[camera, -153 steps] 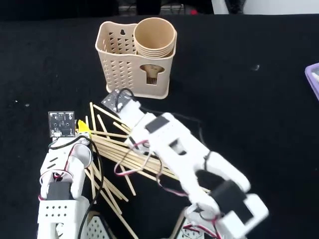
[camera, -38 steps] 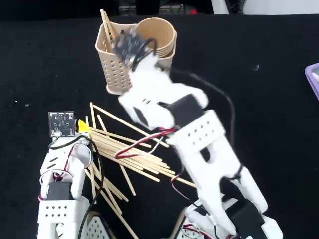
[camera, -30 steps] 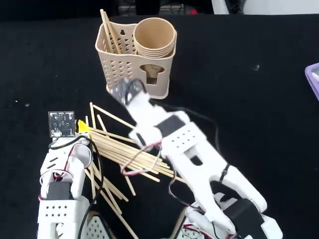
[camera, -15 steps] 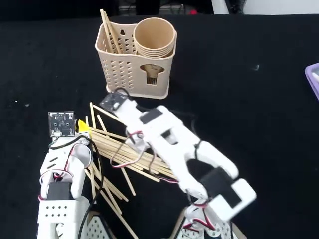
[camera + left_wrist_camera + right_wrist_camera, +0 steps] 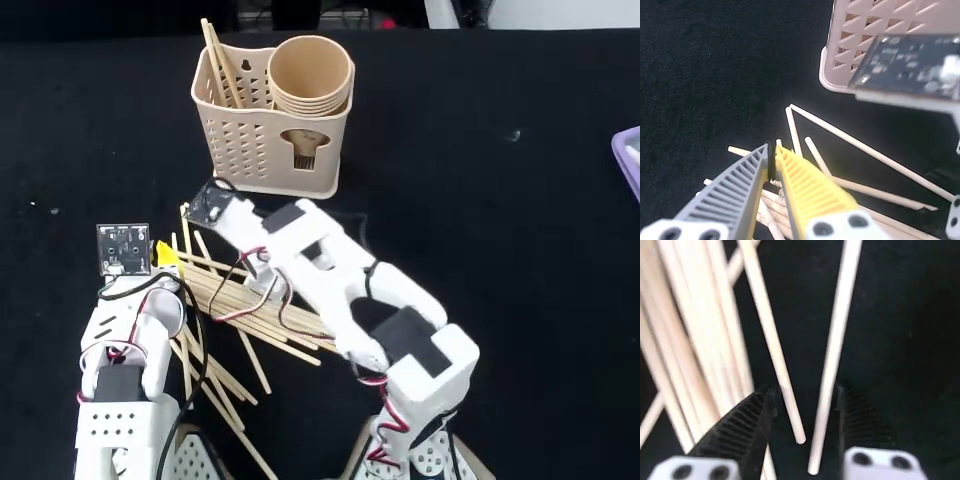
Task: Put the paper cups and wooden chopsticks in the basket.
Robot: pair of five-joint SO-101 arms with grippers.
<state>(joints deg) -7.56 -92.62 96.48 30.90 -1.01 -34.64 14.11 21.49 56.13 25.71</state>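
A black tabletop (image 5: 520,250) carries a beige perforated plastic basket (image 5: 250,140) holding stacked tan paper cups (image 5: 311,70). Pale wooden chopsticks (image 5: 250,310) lie heaped near it, a few standing in the basket. The right gripper (image 5: 802,400) hangs over the heap, jaws wide around two stick ends. The left gripper (image 5: 772,150) is beside the heap, jaws pressed together.

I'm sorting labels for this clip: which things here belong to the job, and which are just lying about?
Job: basket; paper cups stacked in it; leaning chopsticks beside them; loose chopsticks on the table.
Lying about: purple object at the high view's right edge.
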